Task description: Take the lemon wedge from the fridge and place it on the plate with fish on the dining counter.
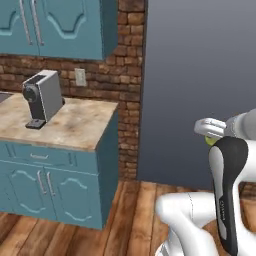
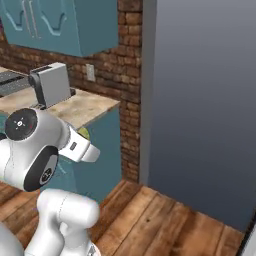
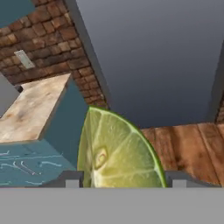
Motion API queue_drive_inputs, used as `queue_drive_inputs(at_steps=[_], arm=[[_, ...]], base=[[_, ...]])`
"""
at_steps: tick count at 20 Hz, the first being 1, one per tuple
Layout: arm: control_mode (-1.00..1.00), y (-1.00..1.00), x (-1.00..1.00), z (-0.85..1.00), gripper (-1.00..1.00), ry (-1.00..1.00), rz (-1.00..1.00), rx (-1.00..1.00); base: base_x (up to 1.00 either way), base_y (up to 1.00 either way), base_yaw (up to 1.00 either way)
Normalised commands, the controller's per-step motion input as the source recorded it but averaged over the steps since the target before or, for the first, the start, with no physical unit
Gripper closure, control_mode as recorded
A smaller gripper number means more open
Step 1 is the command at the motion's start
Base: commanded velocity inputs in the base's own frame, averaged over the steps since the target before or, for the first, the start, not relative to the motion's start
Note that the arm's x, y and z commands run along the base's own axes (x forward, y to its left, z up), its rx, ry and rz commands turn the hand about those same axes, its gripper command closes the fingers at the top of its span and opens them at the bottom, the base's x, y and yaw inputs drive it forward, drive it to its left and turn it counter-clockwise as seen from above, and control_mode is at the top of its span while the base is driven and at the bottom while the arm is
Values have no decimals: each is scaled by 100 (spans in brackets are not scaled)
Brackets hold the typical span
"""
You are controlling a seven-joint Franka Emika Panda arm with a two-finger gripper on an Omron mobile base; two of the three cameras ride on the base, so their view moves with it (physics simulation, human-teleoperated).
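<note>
Lemon wedge (image 3: 116, 153) sits pinched in the gripper (image 3: 120, 180), its pale flesh and green rind rising between the two dark finger tips (image 3: 70, 179) in the hand view; in the left base view a speck of its yellow-green (image 1: 210, 140) peeks from under the white hand, above the wooden floor (image 1: 135, 215). A dark grey panel (image 1: 200, 75) stands straight ahead beside a brick wall (image 1: 125, 100). To the left, a teal-cabinet bench (image 1: 75, 130) with a mottled beige top carries a grey coffee machine (image 1: 42, 97). No brand, label or writing can be read anywhere.
</note>
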Motion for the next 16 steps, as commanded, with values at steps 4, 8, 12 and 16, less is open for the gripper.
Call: queue_drive_inputs(at_steps=[4,8,12,16], arm=[[100,0,0,0,100,0,0,0],[100,0,0,0,100,0,0,0],[100,0,0,0,100,0,0,0],[100,0,0,0,100,0,0,0]], base=[[-4,0,98],[-6,0,98],[0,3,99],[2,3,92]])
